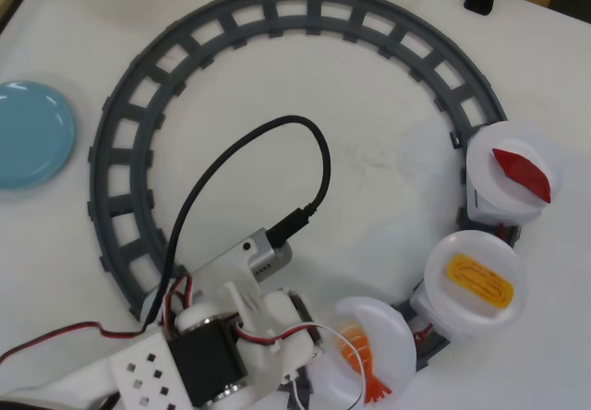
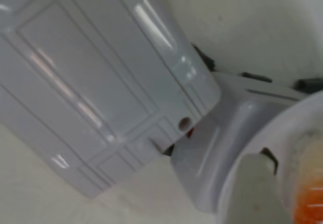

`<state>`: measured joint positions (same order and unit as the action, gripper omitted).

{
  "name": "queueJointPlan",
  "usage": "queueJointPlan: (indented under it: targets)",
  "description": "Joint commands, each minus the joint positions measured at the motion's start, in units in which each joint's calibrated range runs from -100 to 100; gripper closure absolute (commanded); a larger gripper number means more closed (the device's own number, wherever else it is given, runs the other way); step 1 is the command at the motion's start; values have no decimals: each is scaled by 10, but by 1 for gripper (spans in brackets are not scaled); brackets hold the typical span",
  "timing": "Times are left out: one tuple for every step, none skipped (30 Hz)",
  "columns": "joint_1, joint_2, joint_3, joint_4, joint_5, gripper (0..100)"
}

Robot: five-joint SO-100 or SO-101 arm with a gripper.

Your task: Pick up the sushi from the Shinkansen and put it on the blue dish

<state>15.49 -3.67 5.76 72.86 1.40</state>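
The shrimp sushi [image 1: 363,362] lies on a white plate [image 1: 392,336] of the Shinkansen [image 1: 417,301], at the bottom of the grey track in the overhead view. The train's white body [image 2: 101,82] fills the wrist view, with the sushi's orange [image 2: 309,206] at the lower right edge. My gripper [image 1: 332,359] is low at the left side of that plate, right beside the sushi. A pale finger [image 2: 255,188] shows blurred next to it. The arm hides the jaws, so I cannot tell their state. The blue dish [image 1: 28,133] sits at the far left.
Two more train plates follow on the right, one with the yellow egg piece [image 1: 480,281] and one with the dark-red piece [image 1: 522,174]. The grey circular track [image 1: 277,13] rings the middle. A black cable [image 1: 277,142] loops from the arm across the track's inside.
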Motion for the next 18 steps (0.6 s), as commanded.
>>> queueJointPlan:
  targets:
    - [11, 5, -3, -25, -5, 78]
    - [17, 8, -2, -26, -5, 78]
    - [19, 12, -3, -26, -5, 78]
    - [19, 16, -5, -26, -5, 78]
    - [20, 18, -5, -26, -5, 78]
    - [21, 19, -6, -26, -5, 78]
    - [26, 21, -5, -26, -5, 78]
    - [28, 22, -5, -27, -5, 78]
    - [29, 22, -4, -28, -5, 78]
    - [30, 22, -1, -30, -5, 78]
    - [30, 22, 1, -30, -4, 78]
    - [30, 22, 3, -30, -4, 78]
    - [33, 22, 5, -30, -4, 78]
    - [35, 22, 8, -30, -4, 78]
    - [36, 22, 12, -30, -4, 78]
    - [36, 22, 14, -30, -4, 78]
    - [36, 23, 17, -30, -4, 78]
    - [36, 23, 24, -31, -2, 78]
